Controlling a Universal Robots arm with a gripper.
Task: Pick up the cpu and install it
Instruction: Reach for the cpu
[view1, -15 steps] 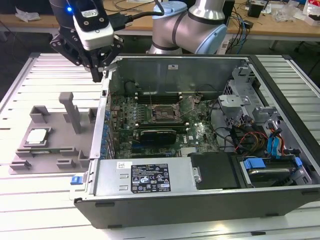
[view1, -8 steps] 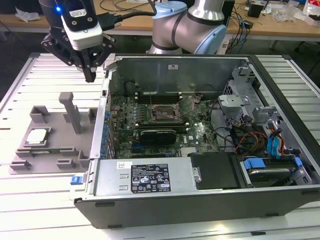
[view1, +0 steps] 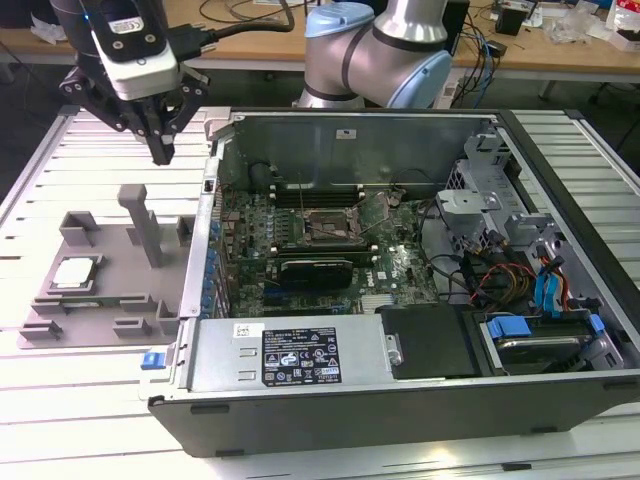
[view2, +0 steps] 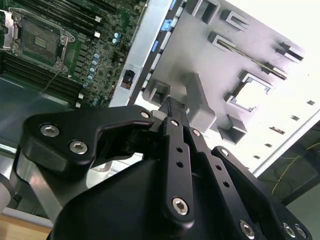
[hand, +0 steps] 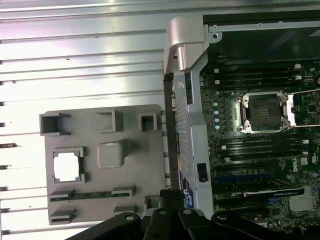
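Your tool (view1: 162, 150) hangs above the grey fixture tray (view1: 110, 268), fingers pinched together w/ nothing btwn them. The cpu (view1: 75, 272) lies flat in its recess on that tray, toward the exterior view's left, well apart from the tool. The PC case (view1: 400, 390) sits just beside the tray on the counter (view1: 90, 410); the mobo socket (hand: 264, 112) shows its dark centre.

The gripper (view1: 161, 150) hangs above the grey tray (view1: 118, 278), where the cpu (view1: 75, 272) lies, beside the open computer case (view1: 350, 420).
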